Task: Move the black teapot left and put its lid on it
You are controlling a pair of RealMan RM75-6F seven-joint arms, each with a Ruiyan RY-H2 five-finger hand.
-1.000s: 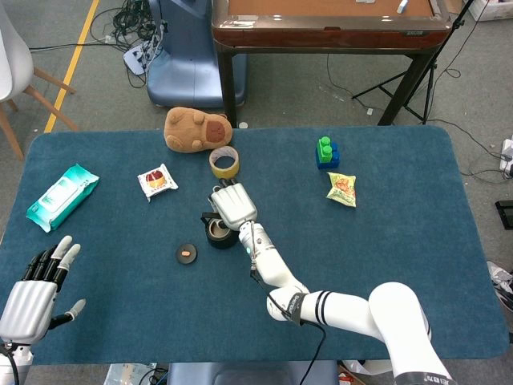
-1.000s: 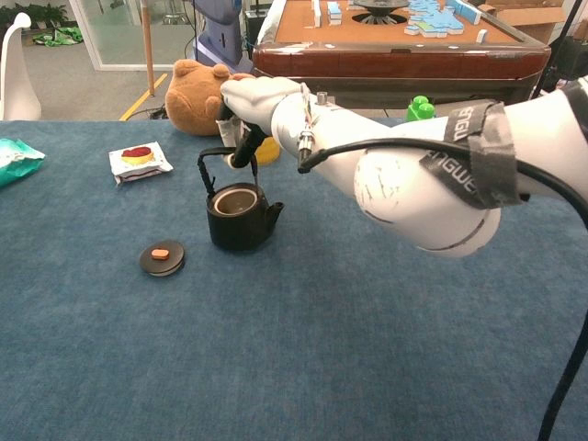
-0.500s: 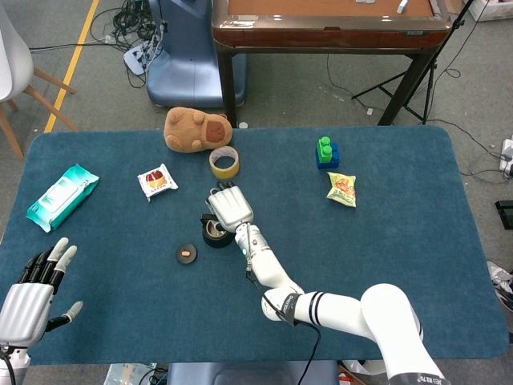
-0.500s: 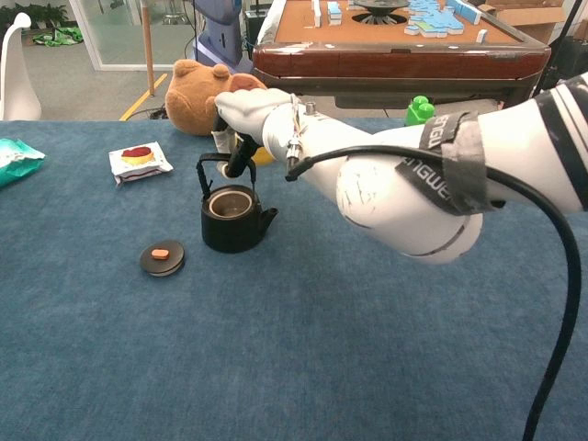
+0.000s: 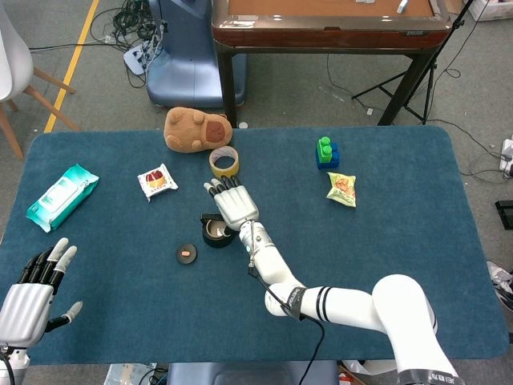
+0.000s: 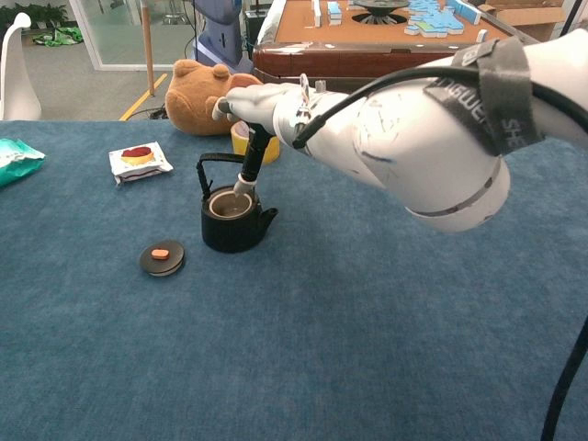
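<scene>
**Near the middle of the blue surface: teapot set down, lid apart**

Near the middle of the surface [image 5: 385,265] stands the teapot [image 6: 231,220], upright, mouth uncovered, its wire handle raised. Its lid [image 6: 162,257] lies flat on the cloth to the left, close by but not touching.

Over the pot hangs the right robot hand [image 5: 233,204], released, fingers spread and flat, grasping nothing; in the chest view one fingertip [image 6: 243,186] points down toward the pot's mouth. The white forearm runs back across the cloth to the right.

The left robot hand [image 5: 30,298] hovers at the near left corner, well apart, fingers loosely spread and holding nothing.

Behind the pot lies a tape roll [image 5: 224,163], and further back a brown plush [image 5: 195,129]. To the left sits a snack packet [image 5: 157,181], and at the far left a wipes pack [image 5: 62,196]. On the right are a block stack [image 5: 326,151] and a yellow bag [image 5: 341,189].
</scene>
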